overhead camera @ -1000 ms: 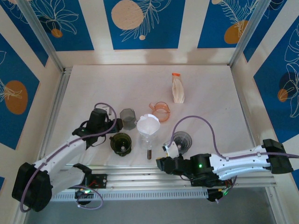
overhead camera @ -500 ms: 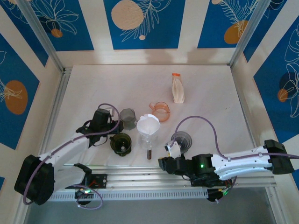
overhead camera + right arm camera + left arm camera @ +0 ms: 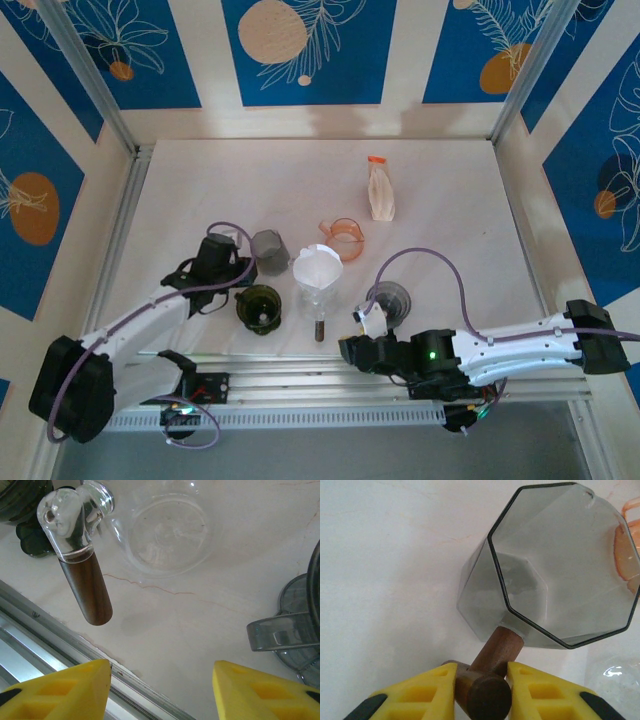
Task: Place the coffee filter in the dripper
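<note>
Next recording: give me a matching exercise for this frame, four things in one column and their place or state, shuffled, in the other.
Things:
1. grey cup
2. white paper filter
3. bag with orange clip
4. right hand

Place or state:
A. open, nothing between its fingers
B. lying farthest from the arms
C. resting on top of the glass jug
D. wooden handle between the fingers of the left hand

Pairs: 1-D, 2-C, 3-B, 4-A

Cream walls (image 3: 405, 60) bearing blue panels of white leaves and orange discs enclose a pale marbled table (image 3: 450, 200).
</note>
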Controlling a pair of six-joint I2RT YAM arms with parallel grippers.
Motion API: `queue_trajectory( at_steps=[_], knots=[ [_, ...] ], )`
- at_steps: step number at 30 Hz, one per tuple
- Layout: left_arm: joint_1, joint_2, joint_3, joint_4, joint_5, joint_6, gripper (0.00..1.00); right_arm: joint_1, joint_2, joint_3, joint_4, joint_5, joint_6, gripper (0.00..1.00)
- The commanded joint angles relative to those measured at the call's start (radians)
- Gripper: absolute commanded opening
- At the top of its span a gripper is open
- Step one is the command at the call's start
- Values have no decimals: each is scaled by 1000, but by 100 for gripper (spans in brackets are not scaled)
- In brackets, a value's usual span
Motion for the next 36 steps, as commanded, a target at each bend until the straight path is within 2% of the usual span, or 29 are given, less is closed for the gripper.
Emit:
queue_trajectory(
  at_steps=[1, 12, 18, 21, 25, 31, 36],
  knots=[
    [-6, -56, 9, -85, -62, 0, 29, -4, -11, -10, -4, 28, 30, 57],
    [3, -256, -7, -334, -224, -85, 29, -5, -10, -35, 30, 28, 32, 57],
    [18, -322, -44, -378, -223, -114, 35, 1, -10, -44, 39, 26, 44, 57],
    [21, -323, -67, -369, -203, -129, 43, 6, -7, -47, 46, 21, 46, 58],
    [21, -363, -66, -376, -196, -125, 65, 12, 2, -41, 49, 15, 39, 58],
    [21, -461, -12, -352, -118, -134, 84, -2, 81, -31, 148, -28, -17, 64],
    [20, -465, 21, -323, -37, -148, 98, -45, 187, 13, 248, -62, -97, 67]
  ],
)
